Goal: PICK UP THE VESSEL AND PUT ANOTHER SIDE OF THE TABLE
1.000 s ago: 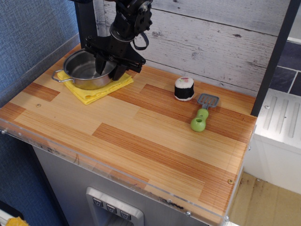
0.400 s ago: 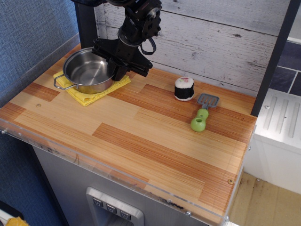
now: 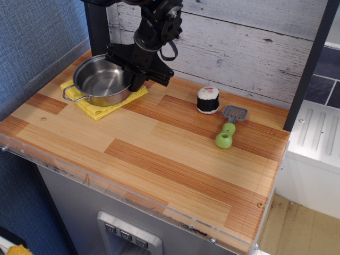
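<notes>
The vessel (image 3: 100, 81) is a shiny steel pot at the back left of the wooden table (image 3: 159, 159). It rests on a yellow cloth (image 3: 102, 109). One wire handle (image 3: 71, 96) sticks out at its front left. My gripper (image 3: 131, 78) is shut on the pot's right rim, and its black body hides that side of the pot and the other handle.
A black-and-white sushi-like toy (image 3: 208, 100) stands at the back middle. A green-handled grey spatula (image 3: 228, 130) lies to its right. A white plank wall runs behind, a blue wall on the left, and a dark post (image 3: 308, 64) at the right.
My gripper shifted slightly right with the pot's rim in it. The pot still rests on the yellow cloth.
</notes>
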Controlling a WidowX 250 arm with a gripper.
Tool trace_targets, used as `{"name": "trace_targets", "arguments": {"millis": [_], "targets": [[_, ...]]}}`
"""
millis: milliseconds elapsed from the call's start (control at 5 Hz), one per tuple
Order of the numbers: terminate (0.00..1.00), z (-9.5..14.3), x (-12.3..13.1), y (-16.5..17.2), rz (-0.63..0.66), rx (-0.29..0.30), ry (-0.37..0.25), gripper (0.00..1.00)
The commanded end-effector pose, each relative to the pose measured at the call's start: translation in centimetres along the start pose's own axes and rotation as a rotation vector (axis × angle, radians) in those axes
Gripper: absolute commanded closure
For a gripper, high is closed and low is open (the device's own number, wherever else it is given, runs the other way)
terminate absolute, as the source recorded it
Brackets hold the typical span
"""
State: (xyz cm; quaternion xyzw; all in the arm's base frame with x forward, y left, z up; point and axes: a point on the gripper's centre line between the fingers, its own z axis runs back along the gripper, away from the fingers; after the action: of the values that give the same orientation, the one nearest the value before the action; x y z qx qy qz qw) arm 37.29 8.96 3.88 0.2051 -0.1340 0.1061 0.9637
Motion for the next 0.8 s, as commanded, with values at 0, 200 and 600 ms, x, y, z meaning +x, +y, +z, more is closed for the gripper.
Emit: {"name": "trace_targets", "arguments": {"millis": [0,200,600], "targets": [[0.00,6.8,1.7,-0.2,-0.028,-0.047,-0.177,1.00],[0.00,7.8,0.6,-1.3,-0.074,-0.073,-0.192,1.00],[0.00,9.0,-2.6,-5.0,-0.197,-0.131,-0.204,1.00]]}}
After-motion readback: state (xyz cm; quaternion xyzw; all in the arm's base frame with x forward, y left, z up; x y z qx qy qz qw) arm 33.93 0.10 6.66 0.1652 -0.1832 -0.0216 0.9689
